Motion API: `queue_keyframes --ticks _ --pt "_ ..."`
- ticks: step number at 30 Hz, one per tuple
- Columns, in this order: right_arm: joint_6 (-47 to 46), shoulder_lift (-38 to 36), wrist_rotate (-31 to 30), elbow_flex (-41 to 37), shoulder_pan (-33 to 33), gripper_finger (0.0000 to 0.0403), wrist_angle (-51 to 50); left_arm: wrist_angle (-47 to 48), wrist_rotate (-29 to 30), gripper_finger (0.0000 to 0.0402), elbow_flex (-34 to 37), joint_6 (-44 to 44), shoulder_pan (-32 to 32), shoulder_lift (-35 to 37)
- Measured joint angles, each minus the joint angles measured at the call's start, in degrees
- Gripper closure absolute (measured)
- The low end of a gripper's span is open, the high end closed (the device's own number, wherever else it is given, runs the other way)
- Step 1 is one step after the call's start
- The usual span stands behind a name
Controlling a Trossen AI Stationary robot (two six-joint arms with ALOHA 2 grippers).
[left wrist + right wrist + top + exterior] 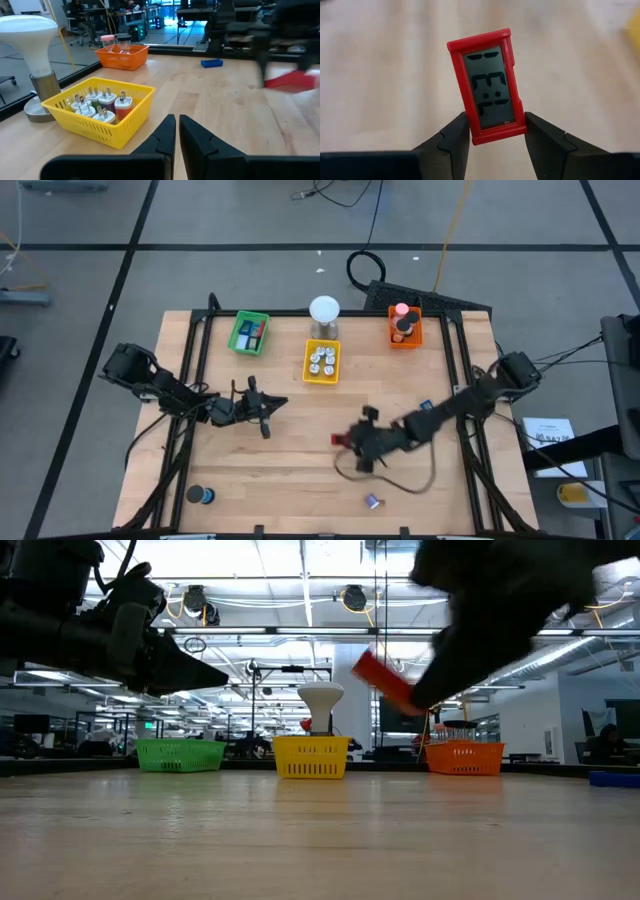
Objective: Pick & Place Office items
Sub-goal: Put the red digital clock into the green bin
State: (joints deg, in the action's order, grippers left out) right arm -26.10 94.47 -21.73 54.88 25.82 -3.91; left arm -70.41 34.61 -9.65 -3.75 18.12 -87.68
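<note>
1. Nearest the front edge of the surface [300, 480] we see a blue roll [203, 496] at the left and a small silvery bit [372, 501] toward the right, both not yet collected.
2. Mid-surface, our right gripper [496, 131] has its fingers closed on the short end of a red clock [488, 85]; in the low view the clock hangs tilted, clear of the wood, so we judge it is held for carrying.
3. Beside it to the left, our left gripper [177, 131] waits with its fingers closed on nothing.
4. A blue piece [212, 63] lies near the right arm.
5. Farthest back stand the green tray [249, 333], the yellow tray [321, 362] holding white plugs, the orange tray [404, 327] and a lamp [324, 312]; which tray suits the clock we cannot tell.
</note>
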Motion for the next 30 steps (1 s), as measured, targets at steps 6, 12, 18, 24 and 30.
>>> queue_keyframes --ticks 6,12,18,24,30 --pt "7.21 6.96 4.14 7.96 -11.2 0.025 -2.17 -0.04 0.02 0.0376 -0.02 0.63 -0.31 -0.01" --pt "14.0 18.24 7.14 22.21 -16.55 0.025 -13.77 0.24 0.11 0.0376 -0.04 0.22 -0.58 -0.02" --pt "20.39 25.59 10.54 32.04 -18.59 0.025 -17.56 0.47 0.11 0.0376 -0.04 0.44 -0.58 -0.02" --pt "22.95 27.66 11.56 33.41 -19.06 0.0232 -17.98 0.55 0.08 0.0376 -0.04 0.21 -0.58 -0.07" --pt "24.05 27.68 11.35 33.46 -18.8 0.0197 -16.84 0.66 0.04 0.0376 -0.04 -0.04 -0.58 -0.07"
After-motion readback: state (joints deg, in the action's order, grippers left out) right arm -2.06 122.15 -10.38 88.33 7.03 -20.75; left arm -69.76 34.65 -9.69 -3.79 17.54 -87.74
